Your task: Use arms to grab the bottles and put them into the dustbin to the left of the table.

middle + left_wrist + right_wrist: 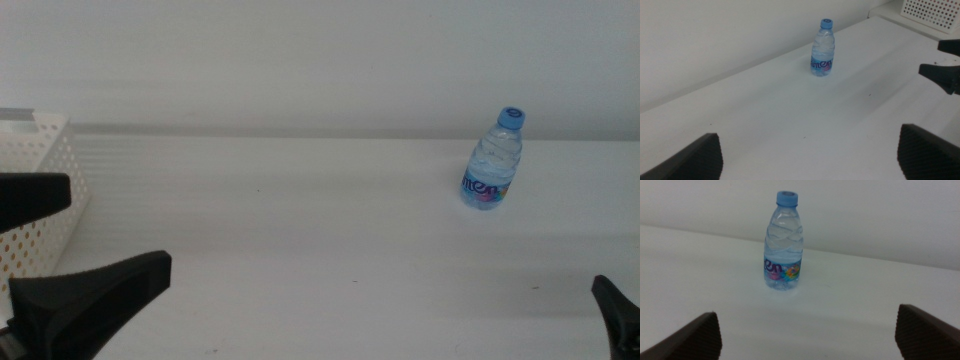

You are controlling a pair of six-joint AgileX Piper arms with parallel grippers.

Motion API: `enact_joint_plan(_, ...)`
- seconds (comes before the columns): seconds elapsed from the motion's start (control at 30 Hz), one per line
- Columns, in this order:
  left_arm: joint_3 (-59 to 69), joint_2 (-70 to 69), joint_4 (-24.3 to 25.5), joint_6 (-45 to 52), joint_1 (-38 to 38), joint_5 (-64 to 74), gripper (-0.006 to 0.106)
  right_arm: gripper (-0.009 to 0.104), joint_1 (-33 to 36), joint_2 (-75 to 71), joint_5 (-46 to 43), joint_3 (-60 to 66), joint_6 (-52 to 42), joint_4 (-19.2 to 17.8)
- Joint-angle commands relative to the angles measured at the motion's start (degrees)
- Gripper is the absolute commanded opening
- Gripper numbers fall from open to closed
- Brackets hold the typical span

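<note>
A small clear water bottle (493,160) with a blue cap stands upright on the white table (300,220), right of centre near the back. It is the only bottle in view. The white perforated dustbin (40,180) sits at the table's left edge. My left gripper (118,228) is raised at the front left beside the dustbin, open and empty, far from the bottle (822,49). Only one finger of my right gripper (614,303) shows at the front right. The right wrist view shows its jaws wide open and empty, with the bottle (783,242) straight ahead, a short way off.
A plain pale wall (320,60) runs along the table's back edge. In the left wrist view a perforated basket (932,12) shows in the far corner, with dark pointed fingers (942,75) of a gripper in front of it.
</note>
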Motion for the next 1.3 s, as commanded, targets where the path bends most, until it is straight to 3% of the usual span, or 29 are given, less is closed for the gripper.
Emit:
enact_joint_plan(0.0,0.21,-0.3,-0.61,-0.24,-0.42,-0.9,0.094,0.093,-0.35,4.31,-4.58,2.46,-2.32,-0.52)
enact_joint_plan(0.23,0.21,-0.3,-0.61,-0.24,-0.42,-0.9,0.094,0.093,-0.35,15.56,-13.91,2.46,-6.25,1.8)
enact_joint_plan(0.43,0.21,-0.3,-0.61,-0.24,-0.42,-0.9,0.094,0.093,-0.35,24.7,-25.76,2.37,-10.56,10.99)
enact_joint_plan(0.53,0.21,-0.3,-0.61,-0.24,-0.42,-0.9,0.094,0.093,-0.35,29.81,-32.27,2.34,-10.56,13.01)
enact_joint_plan(0.9,0.21,-0.3,-0.61,-0.24,-0.42,-0.9,0.094,0.093,-0.35,46.54,-48.44,1.76,-2.26,11.14)
enact_joint_plan(1.1,0.21,-0.3,-0.61,-0.24,-0.42,-0.9,0.094,0.093,-0.35,51.48,-49.15,-4.38,1.49,5.87)
enact_joint_plan(1.27,0.21,-0.3,-0.61,-0.24,-0.42,-0.9,0.094,0.093,-0.35,57.93,-49.15,-9.02,1.49,7.02)
